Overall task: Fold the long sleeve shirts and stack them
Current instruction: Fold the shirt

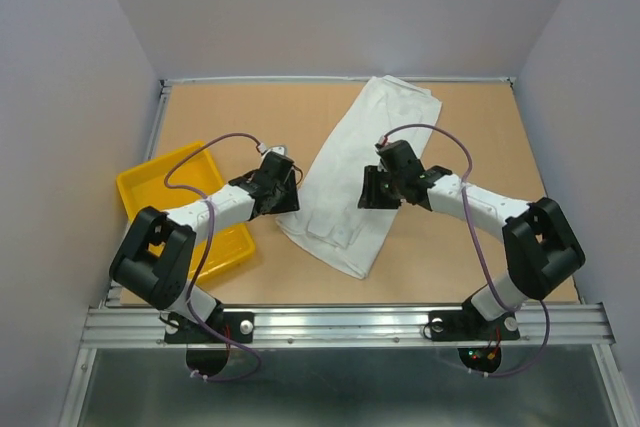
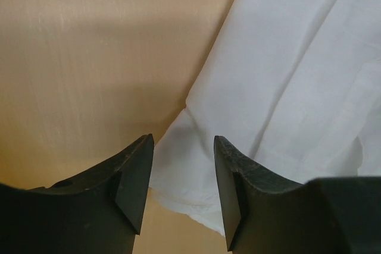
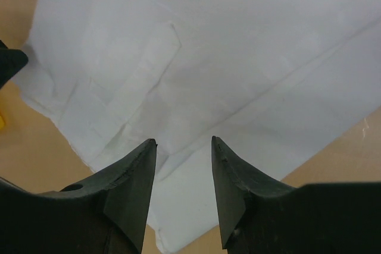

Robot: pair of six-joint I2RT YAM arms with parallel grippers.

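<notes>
A white long sleeve shirt (image 1: 358,167) lies folded into a long strip, running from the table's far middle down toward the front. My left gripper (image 1: 287,190) hovers at the strip's left edge, open, with the cloth's edge (image 2: 196,165) showing between its fingers and nothing pinched. My right gripper (image 1: 372,190) hangs over the strip's right side, open too, above flat white fabric (image 3: 196,75). In the right wrist view a folded placket or cuff (image 3: 131,93) shows on the cloth.
A yellow tray (image 1: 165,187) sits at the left, partly under my left arm. The brown table (image 1: 480,147) is walled on three sides. A metal rail (image 1: 340,325) runs along the front edge.
</notes>
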